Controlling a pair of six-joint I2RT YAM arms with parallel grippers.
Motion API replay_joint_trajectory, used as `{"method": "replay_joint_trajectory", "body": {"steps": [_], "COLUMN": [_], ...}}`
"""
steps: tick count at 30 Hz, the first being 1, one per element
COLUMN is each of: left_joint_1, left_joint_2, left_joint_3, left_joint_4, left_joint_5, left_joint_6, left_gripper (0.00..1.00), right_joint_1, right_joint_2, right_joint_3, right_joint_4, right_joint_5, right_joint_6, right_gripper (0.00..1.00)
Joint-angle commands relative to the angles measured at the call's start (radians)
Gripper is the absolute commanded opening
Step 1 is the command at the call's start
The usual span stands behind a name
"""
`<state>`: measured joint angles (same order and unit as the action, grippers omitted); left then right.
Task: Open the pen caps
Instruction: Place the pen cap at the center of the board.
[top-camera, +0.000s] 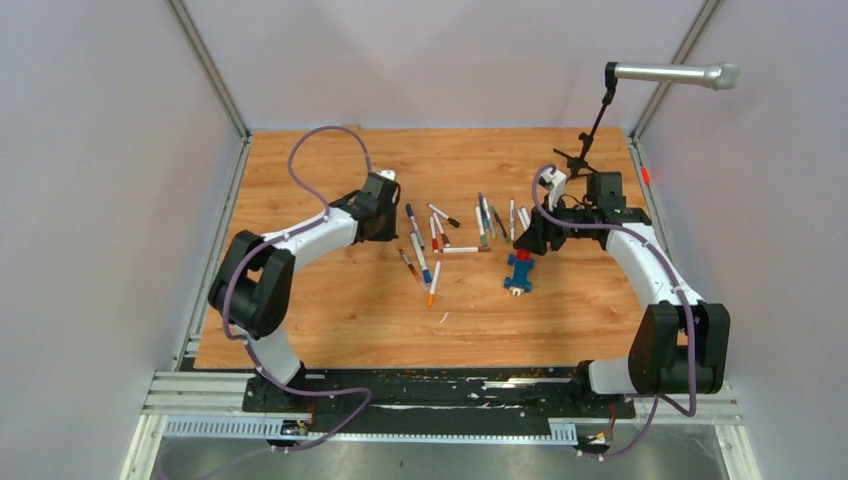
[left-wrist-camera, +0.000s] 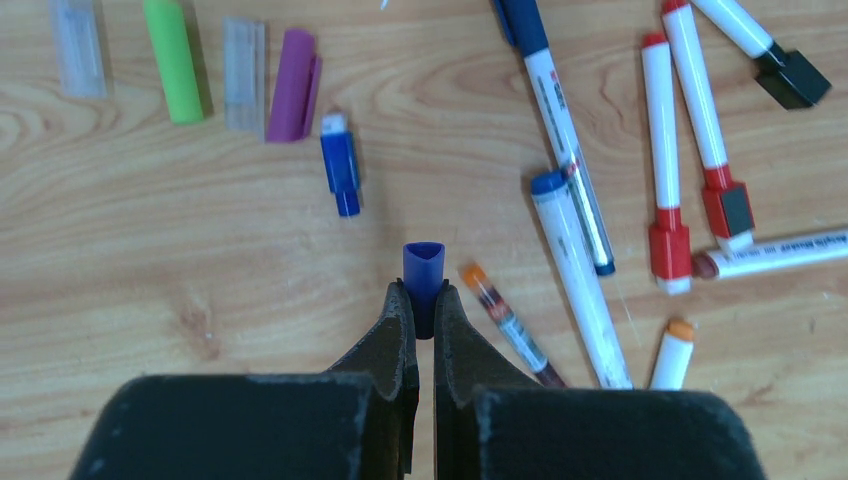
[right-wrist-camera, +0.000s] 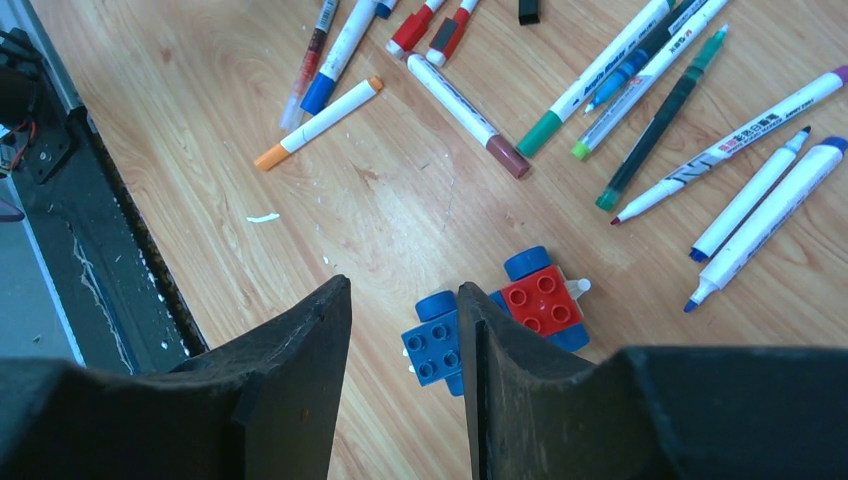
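Observation:
My left gripper (left-wrist-camera: 422, 295) is shut on a dark blue pen cap (left-wrist-camera: 423, 268) that sticks out past the fingertips, just above the wood. Loose caps lie beyond it: green (left-wrist-camera: 173, 60), purple (left-wrist-camera: 293, 85), a small blue one (left-wrist-camera: 340, 165) and two clear ones (left-wrist-camera: 244, 75). To its right lie capped pens with red (left-wrist-camera: 668, 245), black (left-wrist-camera: 792, 78) and orange (left-wrist-camera: 680, 330) caps. My right gripper (right-wrist-camera: 400, 290) is open and empty, above bare wood beside the block. Several pens (right-wrist-camera: 650, 110) with bare tips lie beyond it.
A blue-and-red block toy (right-wrist-camera: 500, 315) sits beside my right fingers; it also shows in the top view (top-camera: 518, 272). A microphone stand (top-camera: 600, 110) rises at the back right. The black rail (right-wrist-camera: 90, 250) runs along the table's near edge. A white scrap (right-wrist-camera: 262, 217) lies on the wood.

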<state>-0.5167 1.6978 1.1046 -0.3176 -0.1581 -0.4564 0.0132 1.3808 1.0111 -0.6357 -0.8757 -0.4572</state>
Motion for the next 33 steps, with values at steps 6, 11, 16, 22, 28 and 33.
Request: {"method": "replay_joint_trajectory", "body": {"steps": [6, 11, 16, 22, 28, 33], "left_joint_1": [0.007, 0.011, 0.012, 0.012, 0.012, 0.014], "left_joint_2": [0.192, 0.249, 0.256, 0.176, -0.065, -0.316], "left_joint_3": [0.205, 0.261, 0.290, 0.271, 0.107, -0.153], "left_joint_4": [-0.119, -0.144, -0.167, -0.202, -0.140, 0.026], "left_joint_5": [-0.099, -0.097, -0.093, -0.089, 0.003, 0.137], "left_joint_6": [0.077, 0.090, 0.093, 0.099, 0.099, -0.018], "left_gripper": [0.11, 0.24, 0.40, 0.45, 0.55, 0.73], "right_joint_1": [-0.034, -0.045, -0.051, -0.056, -0.063, -0.070], "right_joint_2": [-0.043, -0.039, -0.040, -0.043, -0.066, -0.090], "right_joint_3": [0.000, -0.004, -0.010, -0.014, -0.030, -0.044], "right_joint_4": [0.056, 0.056, 0.057, 0.059, 0.062, 0.069], "right_joint_5": [-0.077, -0.087, -0.099, -0.107, -0.132, -0.148], "right_joint_6": [-0.017, -0.018, -0.018, -0.020, -0.038, -0.044], "right_gripper": [0.44, 0.44, 0.44, 0.44, 0.44, 0.44]}}
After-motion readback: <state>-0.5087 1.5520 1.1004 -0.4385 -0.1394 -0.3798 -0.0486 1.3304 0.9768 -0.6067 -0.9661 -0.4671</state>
